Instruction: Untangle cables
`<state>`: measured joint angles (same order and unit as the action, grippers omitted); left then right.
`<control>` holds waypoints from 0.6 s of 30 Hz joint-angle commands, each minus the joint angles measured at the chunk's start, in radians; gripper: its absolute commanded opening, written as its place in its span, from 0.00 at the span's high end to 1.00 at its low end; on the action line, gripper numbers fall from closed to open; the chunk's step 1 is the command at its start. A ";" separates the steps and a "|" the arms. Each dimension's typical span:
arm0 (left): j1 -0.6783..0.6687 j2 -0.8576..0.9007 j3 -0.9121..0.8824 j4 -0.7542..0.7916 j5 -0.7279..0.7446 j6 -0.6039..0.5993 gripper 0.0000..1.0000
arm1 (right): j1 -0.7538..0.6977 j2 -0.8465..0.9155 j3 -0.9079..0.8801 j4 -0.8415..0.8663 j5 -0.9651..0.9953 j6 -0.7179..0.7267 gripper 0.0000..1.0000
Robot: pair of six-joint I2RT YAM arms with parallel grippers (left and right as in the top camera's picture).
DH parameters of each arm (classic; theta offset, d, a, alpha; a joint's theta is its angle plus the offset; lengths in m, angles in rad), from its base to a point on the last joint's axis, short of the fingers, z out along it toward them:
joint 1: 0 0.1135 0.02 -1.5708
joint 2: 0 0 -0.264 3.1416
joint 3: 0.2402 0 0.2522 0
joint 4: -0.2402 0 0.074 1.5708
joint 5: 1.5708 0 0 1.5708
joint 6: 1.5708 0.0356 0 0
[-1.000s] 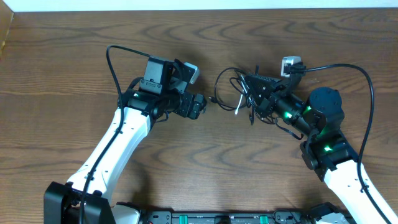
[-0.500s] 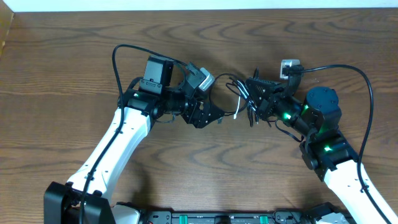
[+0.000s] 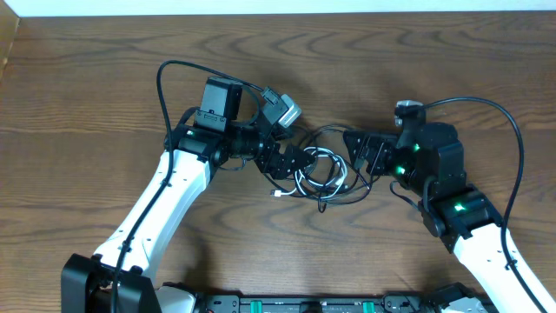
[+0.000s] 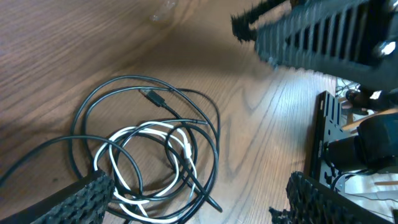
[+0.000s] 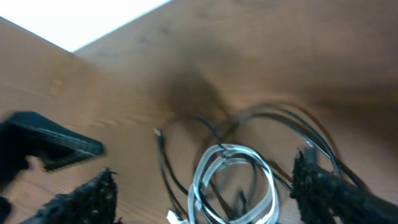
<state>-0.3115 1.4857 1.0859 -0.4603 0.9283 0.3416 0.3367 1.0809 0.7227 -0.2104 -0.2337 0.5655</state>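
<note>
The cables (image 3: 320, 174) lie in a tangled heap on the wooden table (image 3: 104, 78), thin black loops wound with a white cord (image 3: 306, 179). My left gripper (image 3: 294, 162) hovers at the heap's left edge, open, with nothing between its fingers. My right gripper (image 3: 359, 154) stands open at the heap's right edge. The left wrist view has the cables (image 4: 149, 155) flat on the wood ahead of the left gripper (image 4: 199, 208). In the blurred right wrist view, the white coil (image 5: 236, 180) lies below the wide-spread right gripper (image 5: 205, 199).
Thick black robot cables arch over both arms (image 3: 174, 74) (image 3: 504, 113). The right gripper's body (image 4: 323, 34) fills the top right of the left wrist view. A pale wall strip (image 3: 278, 5) borders the table's far edge.
My right gripper opened and let go of the cable bundle, which dropped onto the table and spread out. My left gripper swung right, up to the heap.
</note>
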 commanded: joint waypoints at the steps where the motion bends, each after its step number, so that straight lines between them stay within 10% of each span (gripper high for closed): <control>1: 0.000 0.011 0.002 0.002 -0.009 0.017 0.10 | -0.006 -0.009 0.012 -0.070 0.033 -0.006 0.10; 18: 0.000 0.011 0.002 -0.002 -0.112 0.017 0.11 | 0.014 0.098 0.012 -0.351 0.050 -0.005 0.12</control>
<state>-0.3115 1.4857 1.0859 -0.4633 0.8310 0.3416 0.3424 1.1435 0.7231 -0.5598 -0.1989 0.5659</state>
